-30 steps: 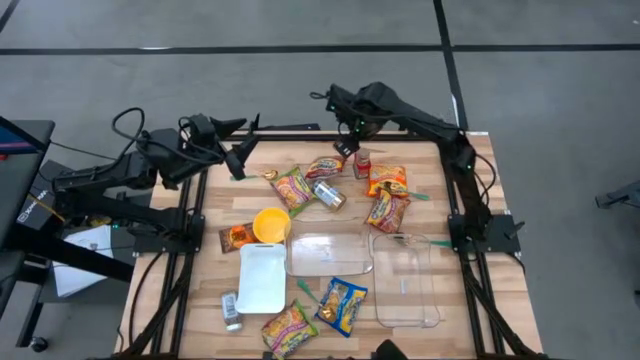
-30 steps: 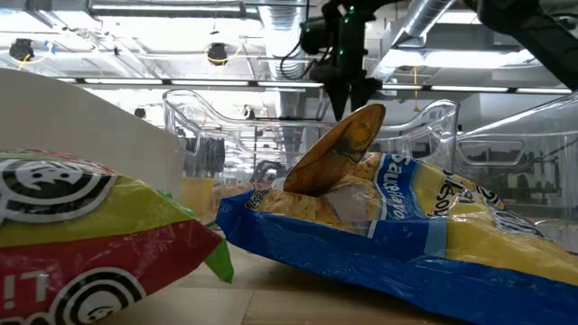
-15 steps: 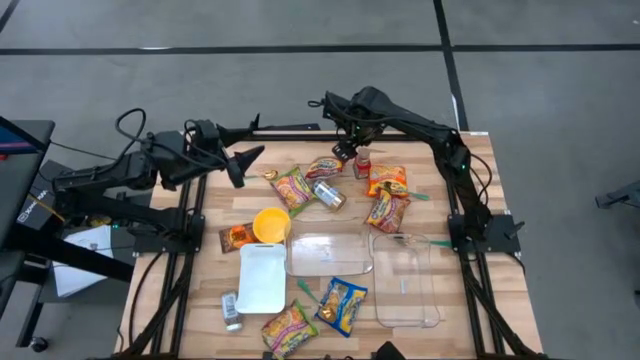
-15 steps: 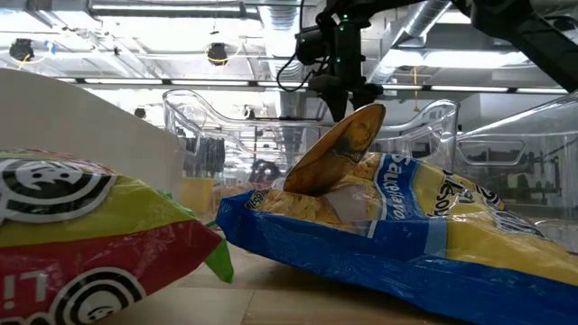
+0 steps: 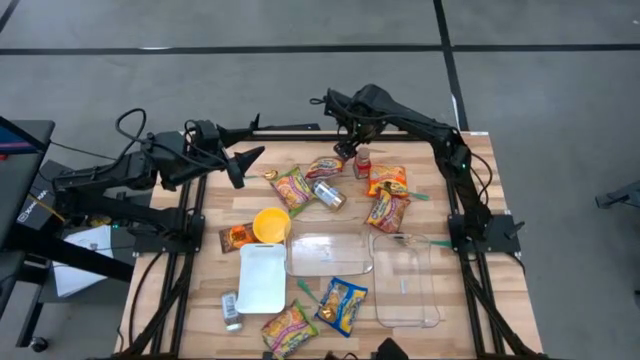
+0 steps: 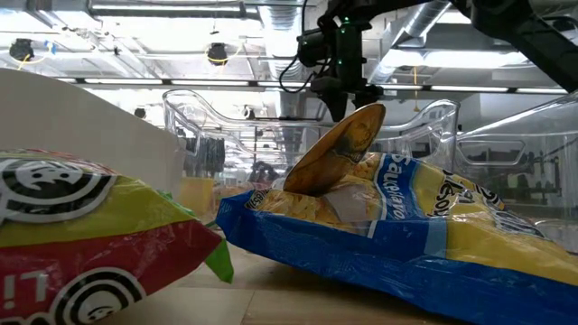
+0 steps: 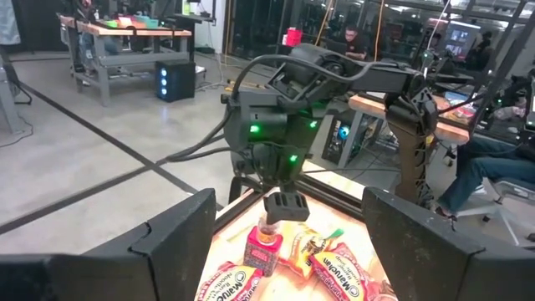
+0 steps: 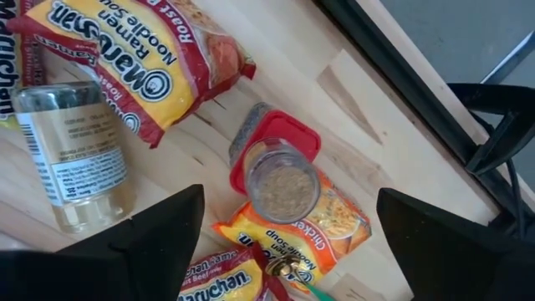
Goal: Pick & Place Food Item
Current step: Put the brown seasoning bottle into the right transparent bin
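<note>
High view, right gripper [image 5: 352, 148]: it hangs over the far edge of the table [image 5: 470, 215], directly above the small red-capped jar [image 5: 362, 162]; fingers spread, grasping nothing.
High view, jar: it stands upright on the wood, touching the orange ramen packet [image 5: 387, 179] on one side, with the red ramen packet [image 5: 324, 167] just beside it on the other side.
High view, left gripper [image 5: 243, 160]: it waits at the far left corner of the table, well apart from the jar; fingers released, nothing between them.
High view, other things: the yellow bowl [image 5: 271, 224] and the clear glass dish [image 5: 329, 254] lie nearer the front of the table than the jar.
Low view, right gripper [image 6: 346, 97]: it hangs from above, behind the blue chip bag [image 6: 397, 226]; the jar is hidden here.
Left wrist view: the right gripper [image 7: 284, 206] is just above the jar [image 7: 265, 247], not touching it.
Right wrist view: the jar [image 8: 280, 177] shows between the two spread fingers [image 8: 150, 230], standing beside the orange ramen packet [image 8: 330, 221]; the clear bottle [image 8: 71, 150] lies on its side near the jar.
</note>
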You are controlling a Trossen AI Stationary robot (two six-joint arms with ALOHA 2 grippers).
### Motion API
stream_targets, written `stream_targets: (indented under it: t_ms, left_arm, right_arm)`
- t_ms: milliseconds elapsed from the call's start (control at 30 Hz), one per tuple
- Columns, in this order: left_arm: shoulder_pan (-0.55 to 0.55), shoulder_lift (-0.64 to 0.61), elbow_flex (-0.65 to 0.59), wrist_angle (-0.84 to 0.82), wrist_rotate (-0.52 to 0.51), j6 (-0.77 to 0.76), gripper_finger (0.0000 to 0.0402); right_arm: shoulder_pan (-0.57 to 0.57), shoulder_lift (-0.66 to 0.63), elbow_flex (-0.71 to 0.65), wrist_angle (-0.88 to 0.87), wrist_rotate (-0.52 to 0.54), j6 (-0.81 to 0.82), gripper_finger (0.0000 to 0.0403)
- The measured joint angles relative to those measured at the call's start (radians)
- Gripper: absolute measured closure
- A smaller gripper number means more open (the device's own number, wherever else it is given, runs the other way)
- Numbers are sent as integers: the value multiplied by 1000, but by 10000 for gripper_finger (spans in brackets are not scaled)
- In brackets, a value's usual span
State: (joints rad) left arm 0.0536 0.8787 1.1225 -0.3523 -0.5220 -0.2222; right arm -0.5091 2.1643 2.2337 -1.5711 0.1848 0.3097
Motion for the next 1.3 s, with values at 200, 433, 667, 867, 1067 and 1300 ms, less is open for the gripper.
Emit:
stream_targets:
  t_ms: [200, 433, 667, 867, 1067, 1300]
  left_arm:
    - [0, 0, 0, 0, 0, 0, 105]
    - [0, 0, 0, 0, 0, -17, 105]
    - [0, 0, 0, 0, 0, -30, 105]
    - [0, 0, 0, 0, 0, -30, 105]
    - [0, 0, 0, 0, 0, -30, 105]
    - [0, 0, 0, 0, 0, -30, 105]
  right_arm:
    - [4, -1, -26, 1, -7, -15, 54]
    - [5, -3, -102, 43, -28, -33, 54]
    - [-3, -7, -159, 74, -34, -71, 54]
    - [-3, -7, -164, 93, -49, -85, 54]
    - [-12, -7, -164, 85, -57, -101, 59]
    - [-37, -7, -164, 82, -63, -109, 77]
